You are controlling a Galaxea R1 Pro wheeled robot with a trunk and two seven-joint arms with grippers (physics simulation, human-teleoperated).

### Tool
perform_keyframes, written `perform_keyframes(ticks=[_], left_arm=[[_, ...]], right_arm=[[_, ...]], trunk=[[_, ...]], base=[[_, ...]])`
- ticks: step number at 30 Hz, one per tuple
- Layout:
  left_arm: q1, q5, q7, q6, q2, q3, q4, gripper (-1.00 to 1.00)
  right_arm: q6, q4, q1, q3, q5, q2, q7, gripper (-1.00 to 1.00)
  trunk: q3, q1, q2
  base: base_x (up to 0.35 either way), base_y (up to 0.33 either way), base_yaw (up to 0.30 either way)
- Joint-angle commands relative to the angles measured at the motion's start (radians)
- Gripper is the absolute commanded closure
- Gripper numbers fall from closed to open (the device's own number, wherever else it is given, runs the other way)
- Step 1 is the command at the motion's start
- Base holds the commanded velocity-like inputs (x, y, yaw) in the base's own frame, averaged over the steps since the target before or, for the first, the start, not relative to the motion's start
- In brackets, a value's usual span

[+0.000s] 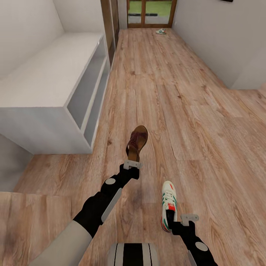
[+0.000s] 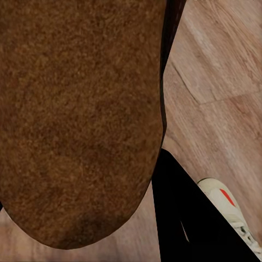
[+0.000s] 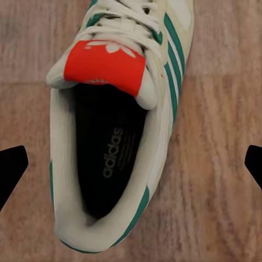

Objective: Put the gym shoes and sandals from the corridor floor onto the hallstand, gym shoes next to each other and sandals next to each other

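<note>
Two arms are at work: the left gripper [image 1: 132, 164] is clamped on the heel end of a sandal [image 1: 137, 142], held off the floor [image 1: 207, 122] with its long axis running away from the robot, toe pointing up the corridor; the left wrist view shows its brown sole [image 2: 82, 109] close up. The right gripper [image 1: 188, 218] has its fingers [image 3: 12, 169] spread wide, hovering over the heel of a sneaker [image 1: 168, 205] that lies flat on the floor, toe also pointing up the corridor and roughly parallel to the sandal. Ahead to the left stands the rack [image 1: 44, 81], its top and open shelves bare as far as I can see, so nothing looks placed yet. Another sneaker [image 1: 160, 31] lies far off by the door [image 1: 149, 13]. By my reckoning, all four shoes remain to be racked.
</note>
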Motion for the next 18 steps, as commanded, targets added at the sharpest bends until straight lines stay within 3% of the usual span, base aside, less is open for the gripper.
perform_keyframes(ticks=[1, 13, 18], left_arm=[[0.0, 0.005, 0.0, 0.005, 0.0, 0.0, -0.001, 1.0], [0.0, 0.005, 0.0, 0.006, 0.0, 0.0, -0.001, 1.0], [0.0, 0.005, 0.0, 0.006, 0.0, 0.0, -0.001, 1.0]], right_arm=[[0.005, -0.001, 0.0, -0.001, -0.001, 0.0, 0.0, -1.0], [0.0, 0.001, 0.0, 0.001, -0.001, 0.002, -0.002, -1.0], [-0.001, 0.001, 0.0, 0.0, -0.002, 0.002, -0.001, -1.0]], trunk=[[-0.001, 0.0, 0.0], [-0.001, 0.0, 0.0], [-0.023, 0.002, -0.001]], base=[[0.0, 0.0, 0.007], [0.0, 0.0, 0.001], [0.0, 0.0, 0.046]])
